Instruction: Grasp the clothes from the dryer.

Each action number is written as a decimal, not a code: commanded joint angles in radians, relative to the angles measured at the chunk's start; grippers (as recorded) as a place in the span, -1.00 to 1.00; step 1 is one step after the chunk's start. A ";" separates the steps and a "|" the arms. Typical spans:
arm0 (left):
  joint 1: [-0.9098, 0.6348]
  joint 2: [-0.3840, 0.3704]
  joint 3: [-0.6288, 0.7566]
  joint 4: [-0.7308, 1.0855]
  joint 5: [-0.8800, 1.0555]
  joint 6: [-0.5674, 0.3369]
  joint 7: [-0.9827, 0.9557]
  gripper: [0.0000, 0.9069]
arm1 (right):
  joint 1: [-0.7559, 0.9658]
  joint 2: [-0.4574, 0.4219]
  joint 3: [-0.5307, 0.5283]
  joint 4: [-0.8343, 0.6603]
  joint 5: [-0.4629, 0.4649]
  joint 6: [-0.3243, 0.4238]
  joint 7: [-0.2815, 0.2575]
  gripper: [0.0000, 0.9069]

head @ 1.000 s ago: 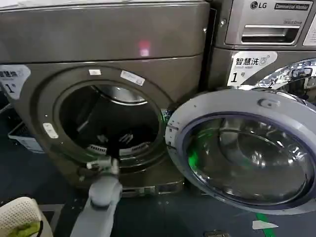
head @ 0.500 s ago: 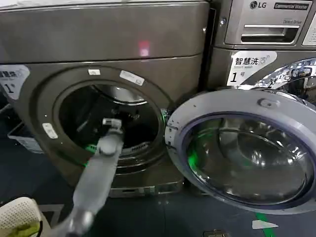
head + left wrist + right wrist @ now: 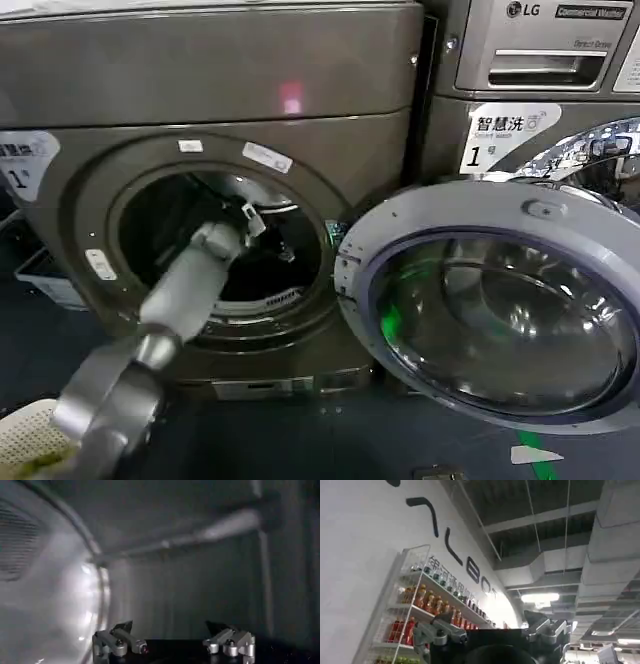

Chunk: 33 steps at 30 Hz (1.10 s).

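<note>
The dryer (image 3: 210,90) is the big bronze-grey machine facing me, its round drum mouth (image 3: 225,240) dark inside. Its grey-rimmed glass door (image 3: 500,300) hangs swung out to the right. My left arm reaches up from the lower left through the mouth, and my left gripper (image 3: 268,232) is inside the drum. From its wrist, the left gripper (image 3: 169,630) stands open before the ribbed steel drum wall (image 3: 190,585), with nothing between its fingers. The clothes are hidden in the dark drum. My right gripper (image 3: 492,625) is open, held away and pointing up at a wall and ceiling.
A silver LG machine (image 3: 540,60) stands to the right behind the open door. A cream perforated basket (image 3: 25,430) with something yellow-green sits at the lower left by my arm. A pale crate (image 3: 45,275) lies on the floor left of the dryer.
My left arm has risen from below the drum mouth and pushed forward, carrying the gripper past the rim and into the drum. The door has not moved.
</note>
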 commanded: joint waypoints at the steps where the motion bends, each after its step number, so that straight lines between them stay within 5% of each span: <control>1: -0.204 -0.031 0.156 0.288 0.313 -0.085 0.292 1.00 | 0.005 0.004 -0.002 0.006 0.000 0.001 0.000 1.00; 25: -0.104 -0.105 0.260 0.345 0.188 -0.036 0.124 1.00 | 0.013 0.025 -0.013 0.019 -0.002 0.012 -0.010 1.00; 26: -0.103 -0.109 0.261 0.346 0.188 -0.036 0.122 0.56 | 0.015 0.028 -0.018 0.021 -0.003 0.013 -0.010 1.00; 28: -0.103 -0.114 0.273 0.347 0.189 -0.036 0.105 -0.67 | 0.020 0.034 -0.025 0.025 -0.003 0.014 -0.011 1.00; 33: -0.105 -0.129 0.267 0.348 0.178 -0.038 0.057 -1.00 | 0.026 0.037 -0.032 0.024 -0.003 0.018 -0.012 1.00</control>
